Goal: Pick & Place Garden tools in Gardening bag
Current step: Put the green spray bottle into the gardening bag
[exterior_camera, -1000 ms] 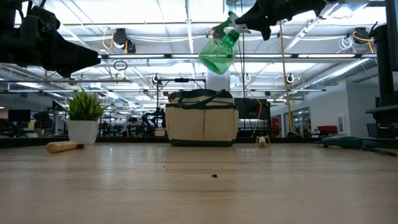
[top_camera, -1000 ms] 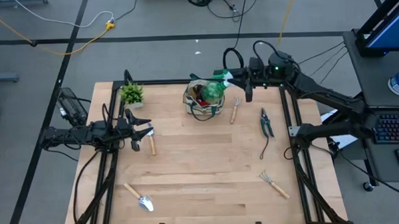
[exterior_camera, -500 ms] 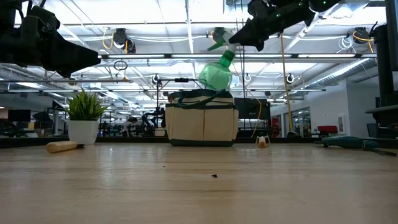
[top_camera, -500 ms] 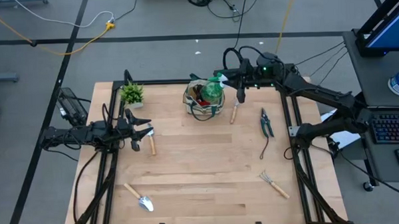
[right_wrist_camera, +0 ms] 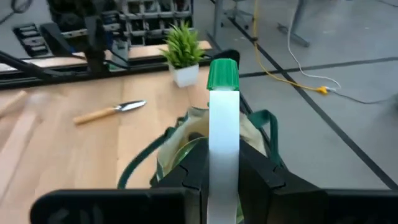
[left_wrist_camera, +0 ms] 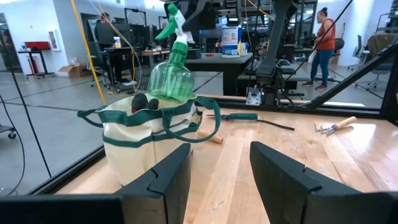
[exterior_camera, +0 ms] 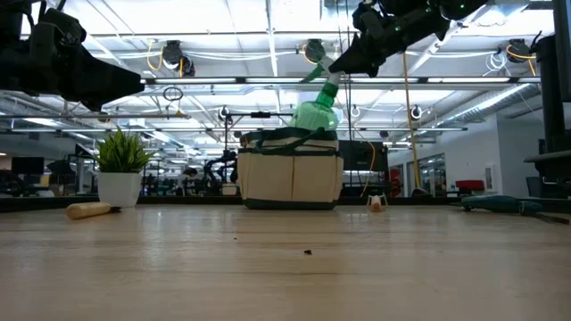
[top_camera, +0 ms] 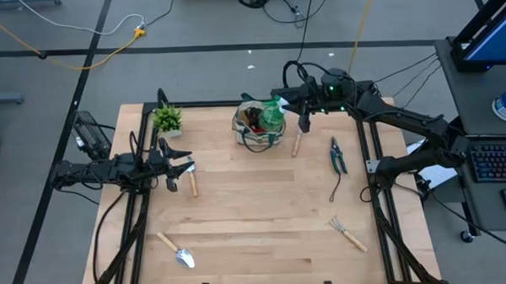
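The green translucent plastic spray bottle with white nozzle (exterior_camera: 317,111) hangs with its round base at the mouth of the small round beige fabric gardening bag with dark green trim (exterior_camera: 290,174), which stands near the middle of the table's far edge. The bottle's long axis runs nearly upright, slightly tilted, nozzle uppermost. The right gripper (top_camera: 295,101) pinches the bottle at its white nozzle, jaws pressed against the nozzle sides, as the right wrist view confirms. The bottle lies directly below these jaws, and the bag opening directly below the bottle. The coming move therefore appears to be a straight descent followed by release.

A dark object with red (left_wrist_camera: 142,101), probably the glove, already occupies part of the bag interior.

The left gripper (top_camera: 180,167) waits over the table's left edge, jaws spread and empty, well apart from the bag. The right arm is the nearer arm.

Remaining tools on the table:
- wooden-handled fork (top_camera: 297,140), just beside the bag
- green-handled pruning shears (top_camera: 337,156), near the right edge
- wooden-handled hand rake (top_camera: 347,232), toward the near right corner
- wooden-handled silver trowel (top_camera: 176,250), toward the near left corner
- a further wooden handle (top_camera: 193,183), by the left gripper; its silver head is visible

How far the bottle base sits inside the bag cannot be determined.
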Controlling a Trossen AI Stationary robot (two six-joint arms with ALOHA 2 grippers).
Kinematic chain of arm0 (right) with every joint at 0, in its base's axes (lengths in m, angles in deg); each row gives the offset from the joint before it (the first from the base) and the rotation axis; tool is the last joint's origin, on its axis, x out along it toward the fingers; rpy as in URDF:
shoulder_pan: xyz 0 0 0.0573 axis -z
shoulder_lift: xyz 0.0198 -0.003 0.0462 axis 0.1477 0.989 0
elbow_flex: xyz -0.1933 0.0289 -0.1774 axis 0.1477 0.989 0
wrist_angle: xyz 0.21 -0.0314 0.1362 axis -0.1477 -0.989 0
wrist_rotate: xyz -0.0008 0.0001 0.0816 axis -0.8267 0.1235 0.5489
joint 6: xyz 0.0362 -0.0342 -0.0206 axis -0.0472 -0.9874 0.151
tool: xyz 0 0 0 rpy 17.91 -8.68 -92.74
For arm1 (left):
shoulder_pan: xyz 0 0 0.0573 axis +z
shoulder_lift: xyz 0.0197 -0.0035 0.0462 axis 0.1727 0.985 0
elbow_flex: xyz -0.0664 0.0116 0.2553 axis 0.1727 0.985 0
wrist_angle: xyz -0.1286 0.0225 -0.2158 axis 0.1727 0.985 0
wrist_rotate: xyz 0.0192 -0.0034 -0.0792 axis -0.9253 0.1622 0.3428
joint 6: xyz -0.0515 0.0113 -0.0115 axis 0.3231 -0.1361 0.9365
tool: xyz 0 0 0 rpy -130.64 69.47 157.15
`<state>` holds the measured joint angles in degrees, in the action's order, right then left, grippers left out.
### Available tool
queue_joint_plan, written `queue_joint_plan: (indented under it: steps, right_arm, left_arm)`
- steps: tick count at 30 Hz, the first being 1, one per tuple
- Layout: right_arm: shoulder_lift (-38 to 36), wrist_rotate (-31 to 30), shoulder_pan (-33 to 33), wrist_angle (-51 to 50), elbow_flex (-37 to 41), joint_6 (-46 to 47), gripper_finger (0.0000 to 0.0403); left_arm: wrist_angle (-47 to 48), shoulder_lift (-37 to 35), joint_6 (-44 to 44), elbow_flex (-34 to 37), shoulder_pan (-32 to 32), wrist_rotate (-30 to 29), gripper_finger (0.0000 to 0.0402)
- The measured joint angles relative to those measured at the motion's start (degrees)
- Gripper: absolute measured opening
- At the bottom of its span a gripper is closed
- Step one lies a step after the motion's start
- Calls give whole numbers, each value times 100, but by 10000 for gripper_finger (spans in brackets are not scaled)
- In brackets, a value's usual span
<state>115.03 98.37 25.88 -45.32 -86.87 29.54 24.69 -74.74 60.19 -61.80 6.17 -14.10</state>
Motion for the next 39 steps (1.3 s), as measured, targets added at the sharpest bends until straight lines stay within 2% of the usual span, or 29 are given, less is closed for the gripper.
queue_joint_plan:
  steps: [15, 22, 29, 39]
  right_arm:
    - [-1, -62, -29, -130, 0, -124, 45]
    - [1, -96, -263, -142, 0, -582, 45]
    - [121, -672, -350, -325, 9, -599, 45]
    - [308, -684, -403, -665, -246, -679, 45]
  left_arm:
    - [0, 2, 0, 0, 0, 0, 170]
    - [2, 1, 0, 0, -1, 0, 170]
    - [2, 2, 0, 0, 0, 0, 170]
    - [4, 1, 0, -2, -1, -1, 170]
